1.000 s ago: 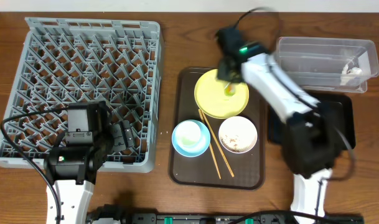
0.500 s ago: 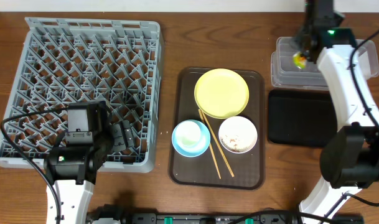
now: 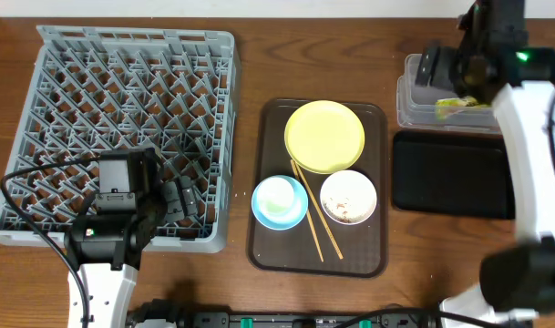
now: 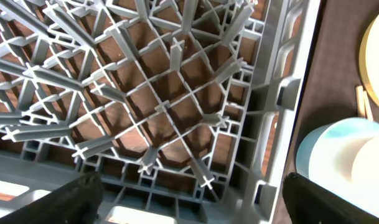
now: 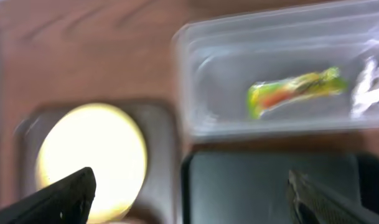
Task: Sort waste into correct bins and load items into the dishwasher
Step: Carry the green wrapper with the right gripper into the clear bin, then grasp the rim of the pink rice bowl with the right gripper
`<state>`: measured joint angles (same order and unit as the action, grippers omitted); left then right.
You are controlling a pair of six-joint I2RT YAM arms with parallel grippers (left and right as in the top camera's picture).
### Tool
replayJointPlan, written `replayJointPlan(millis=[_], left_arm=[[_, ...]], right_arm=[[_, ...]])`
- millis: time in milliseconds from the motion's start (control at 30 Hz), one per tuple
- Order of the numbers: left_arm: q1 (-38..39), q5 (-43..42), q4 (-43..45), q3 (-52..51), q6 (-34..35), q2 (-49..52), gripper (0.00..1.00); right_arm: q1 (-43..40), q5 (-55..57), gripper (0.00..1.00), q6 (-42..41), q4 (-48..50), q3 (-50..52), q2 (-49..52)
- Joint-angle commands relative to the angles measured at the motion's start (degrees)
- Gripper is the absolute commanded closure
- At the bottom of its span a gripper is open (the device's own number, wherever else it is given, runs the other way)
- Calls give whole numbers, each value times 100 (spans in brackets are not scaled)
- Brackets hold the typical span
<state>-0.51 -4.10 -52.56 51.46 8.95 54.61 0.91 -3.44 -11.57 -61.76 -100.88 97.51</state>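
Observation:
The green-and-orange wrapper (image 3: 459,105) (image 5: 295,90) lies loose in the clear tub (image 3: 423,102) (image 5: 226,68), near a white scrap (image 5: 373,87). Above the tub, my right gripper (image 3: 443,71) (image 5: 189,199) hangs open and empty. The black tray (image 3: 452,173) (image 5: 264,186) sits in front of the tub. A yellow plate (image 3: 324,137), a white bowl (image 3: 348,197), chopsticks (image 3: 315,219) and a blue bowl (image 3: 279,202) (image 4: 326,155) holding a white cup (image 4: 369,168) rest on the brown tray (image 3: 377,255). My left gripper (image 3: 179,200) (image 4: 189,199) is open over the near right corner of the grey rack (image 3: 122,109) (image 4: 164,106).
The brown serving tray lies between the rack and the two bins. Bare wooden table (image 3: 250,55) shows behind it and along the far edge. My right arm (image 3: 541,137) reaches over the black tray.
My right arm swung from the yellow plate to the clear tub with the wrapper, then its jaws opened and the wrapper dropped into the tub. The left arm stayed still.

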Motion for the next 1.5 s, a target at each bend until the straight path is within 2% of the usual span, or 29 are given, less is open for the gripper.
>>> replayJointPlan(millis=[0,167,333,467,667,800,933,1067,1467], left_arm=[[26,9,-13,127,-7,0,5],[28,11,-13,127,-7,0,5],[28,9,-17,127,-7,0,5],[28,9,-72,127,-7,0,5],[28,9,-98,127,-7,0,5],[26,9,-98,127,-7,0,5],[26,9,-98,127,-7,0,5],[28,9,-101,127,-7,0,5],[28,9,-98,127,-7,0,5]], right_arm=[[247,-726,6,503,-588,-24,-483],[846,-756,11,595,-1495,76,-682],[1716,-728,16,555,-1576,603,-699],[2282,-660,16,208,-1095,1368,-699],[3112,-385,20,-151,160,2750,-697],[3517,-363,31,-175,1014,3495,-697],[3810,-74,37,-249,1788,4131,-688],[3980,295,39,-669,2151,4566,-678],[4074,238,58,-686,2951,5134,-675]])
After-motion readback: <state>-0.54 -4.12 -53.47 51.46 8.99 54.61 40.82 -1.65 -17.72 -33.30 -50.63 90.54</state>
